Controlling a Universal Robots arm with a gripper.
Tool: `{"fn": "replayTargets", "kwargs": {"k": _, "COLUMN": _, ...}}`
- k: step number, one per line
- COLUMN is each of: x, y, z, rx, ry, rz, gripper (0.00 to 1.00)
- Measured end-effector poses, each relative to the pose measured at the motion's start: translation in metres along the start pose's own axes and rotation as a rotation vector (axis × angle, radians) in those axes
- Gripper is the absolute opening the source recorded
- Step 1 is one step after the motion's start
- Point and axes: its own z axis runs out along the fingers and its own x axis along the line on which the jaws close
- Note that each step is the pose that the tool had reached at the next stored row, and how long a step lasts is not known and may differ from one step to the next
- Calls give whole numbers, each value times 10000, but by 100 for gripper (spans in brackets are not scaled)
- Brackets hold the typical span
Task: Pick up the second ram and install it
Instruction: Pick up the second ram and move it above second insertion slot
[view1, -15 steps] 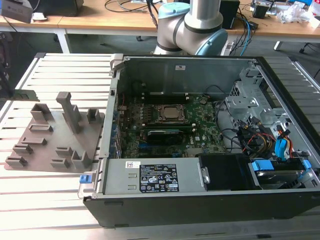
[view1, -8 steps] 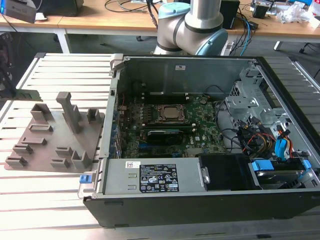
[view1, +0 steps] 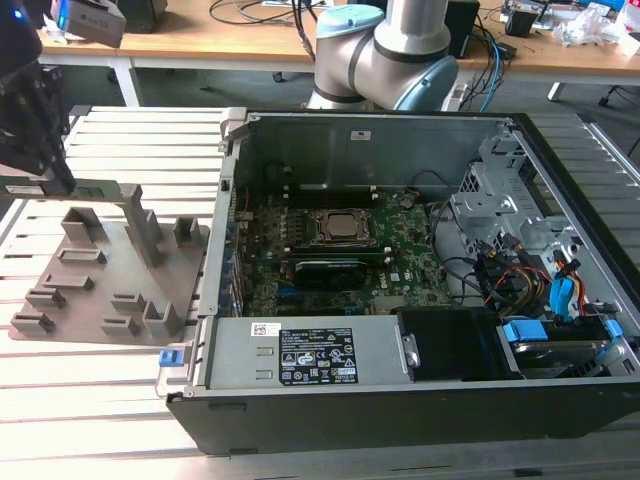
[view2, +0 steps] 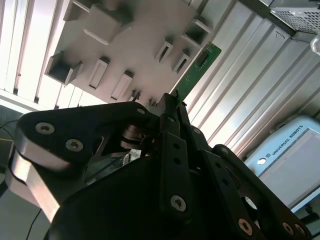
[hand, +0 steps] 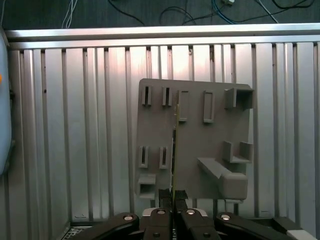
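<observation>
I work over a slatted metal table (view1: 100, 400) of pale ribbed aluminium. Bright light glares off its ribs, strongest in the second wrist view. Beyond the table's far edge stands a wooden desk (view1: 200, 40) on a white leg (view1: 128, 82), with dark cables (view1: 262, 12) strewn across its top. Under the desk I see grey floor (view1: 200, 85). In the first wrist view, more cables lie on dark floor past the table's rail (hand: 150, 34).

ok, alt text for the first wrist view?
The end effector is closed on the second ram, seen edge-on as a thin vertical line. Behind it lies the grey holder with its upright blocks, resting on a ribbed metal table.
</observation>
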Motion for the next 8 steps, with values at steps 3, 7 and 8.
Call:
{"fn": "replayTargets", "kwargs": {"k": 3, "x": -2, "y": -81, "z": 1, "rx": 1, "ry": 9, "rz": 0, "gripper": 14}}
{"fn": "replayTargets", "kwargs": {"k": 7, "x": -6, "y": -232, "z": 0, "rx": 0, "ry": 22, "rz": -1, "gripper": 14}}
{"fn": "replayTargets", "kwargs": {"k": 8, "x": -7, "y": -255, "z": 0, "rx": 1, "ry": 23, "rz": 0, "gripper": 14}}
